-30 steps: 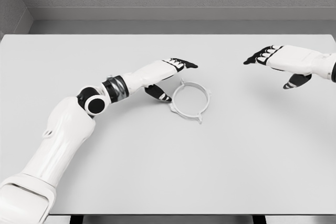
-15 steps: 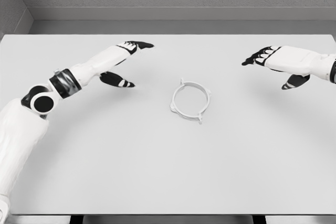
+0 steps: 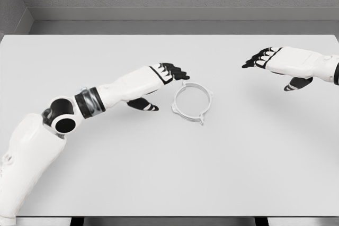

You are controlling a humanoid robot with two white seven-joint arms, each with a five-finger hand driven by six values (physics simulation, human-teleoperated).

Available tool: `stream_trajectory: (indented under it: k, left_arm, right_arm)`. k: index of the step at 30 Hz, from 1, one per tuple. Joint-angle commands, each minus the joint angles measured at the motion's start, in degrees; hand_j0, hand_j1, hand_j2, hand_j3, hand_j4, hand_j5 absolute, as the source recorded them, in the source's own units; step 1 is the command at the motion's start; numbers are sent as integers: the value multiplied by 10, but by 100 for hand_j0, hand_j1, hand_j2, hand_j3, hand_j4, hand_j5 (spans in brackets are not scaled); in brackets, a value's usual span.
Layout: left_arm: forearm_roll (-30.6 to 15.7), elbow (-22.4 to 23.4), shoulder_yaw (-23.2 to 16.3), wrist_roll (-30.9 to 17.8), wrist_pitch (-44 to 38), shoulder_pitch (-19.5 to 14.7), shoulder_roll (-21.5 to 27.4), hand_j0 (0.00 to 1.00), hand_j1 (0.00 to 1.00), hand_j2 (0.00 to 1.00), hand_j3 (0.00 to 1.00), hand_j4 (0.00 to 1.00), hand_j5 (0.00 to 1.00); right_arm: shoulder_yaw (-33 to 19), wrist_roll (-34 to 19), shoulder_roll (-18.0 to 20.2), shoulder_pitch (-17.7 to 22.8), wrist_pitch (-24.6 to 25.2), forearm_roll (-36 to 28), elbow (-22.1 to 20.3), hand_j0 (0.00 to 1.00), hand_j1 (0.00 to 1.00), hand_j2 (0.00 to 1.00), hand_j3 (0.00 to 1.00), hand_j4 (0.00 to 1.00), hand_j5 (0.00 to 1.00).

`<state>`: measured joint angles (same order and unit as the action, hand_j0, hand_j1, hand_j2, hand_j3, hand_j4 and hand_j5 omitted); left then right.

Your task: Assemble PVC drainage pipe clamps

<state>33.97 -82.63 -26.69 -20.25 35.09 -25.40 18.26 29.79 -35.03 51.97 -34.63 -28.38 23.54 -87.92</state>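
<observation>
A white ring-shaped pipe clamp (image 3: 192, 102) with small tabs lies flat near the middle of the white table (image 3: 222, 173). My left hand (image 3: 161, 86) hovers just left of the ring, fingers spread above its upper left rim and thumb low beside it, holding nothing. My right hand (image 3: 270, 67) floats over the table's far right, well away from the clamp, fingers relaxed and empty.
The table runs to a grey wall at the back and drops off at the front edge. My left forearm (image 3: 106, 96) stretches across the table's left half.
The left hand, which had swung away to the far left half a second ago, has come back right and now sits beside the clamp. The right hand barely shifted.
</observation>
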Motion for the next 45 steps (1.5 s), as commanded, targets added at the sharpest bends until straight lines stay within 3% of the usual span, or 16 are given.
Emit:
stream_trajectory:
  k: [1,5,9,18,30,45]
  left_arm:
    - [59,7,0,0,-1,-1,-40,100,100,100,100,100,100]
    - [61,54,-2,0,-1,-4,-73,100,100,100,100,100,100]
    - [62,54,-22,0,-1,-5,-87,100,100,100,100,100,100]
    - [60,56,-17,0,-1,-4,-83,100,100,100,100,100,100]
    - [59,110,-14,0,-1,-18,-83,100,100,100,100,100,100]
    - [59,133,-17,0,-1,-31,-89,100,100,100,100,100,100]
  right_arm:
    - [0,0,1,0,1,-2,-1,100,100,100,100,100,100]
    - [2,0,5,3,0,-2,0,100,100,100,100,100,100]
    - [19,0,4,0,0,-2,-1,100,100,100,100,100,100]
    - [15,0,3,-2,0,-2,0,100,100,100,100,100,100]
    - [11,0,10,-2,1,-2,1,100,100,100,100,100,100]
    - [11,0,10,-3,1,-2,1,100,100,100,100,100,100]
